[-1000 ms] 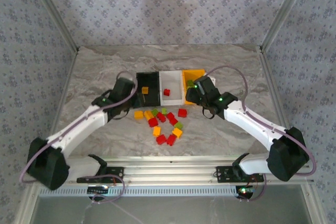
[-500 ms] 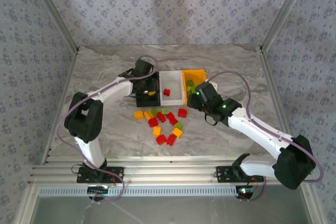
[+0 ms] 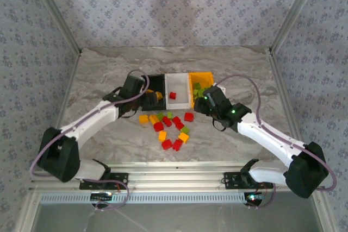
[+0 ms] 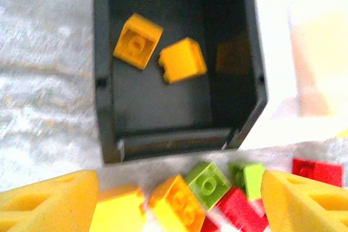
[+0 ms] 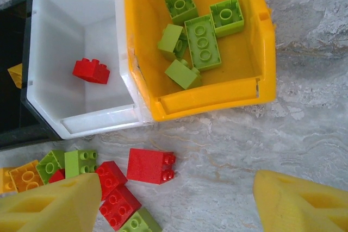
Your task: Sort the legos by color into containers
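- The left gripper (image 4: 176, 202) hangs spread and empty just on the near side of the black bin (image 4: 103, 80). Two orange-yellow bricks (image 4: 137, 41) lie loose on the bin's floor beyond it.
- The right gripper (image 5: 176, 205) is spread wide, holding nothing, over the table near the orange-yellow bin (image 5: 206, 104). That bin holds a heap of light green bricks (image 5: 201, 36).
- A loose red brick (image 5: 151, 165) lies on the table just to the left of the right gripper.
- The white bin (image 5: 81, 118) stands between the other two, touching both, with a single red brick (image 5: 91, 71) inside.
- A scattered pile (image 3: 169, 129) of red, orange-yellow and green bricks lies on the near side of the bins, between the arms.
- The table (image 3: 109, 69) has a grey-veined marble pattern.
- The walls (image 3: 179, 9) carry pale wallpaper with a small flower print.
- The bins are smooth, thin-walled and rectangular, and the bricks are blocky with round studs.
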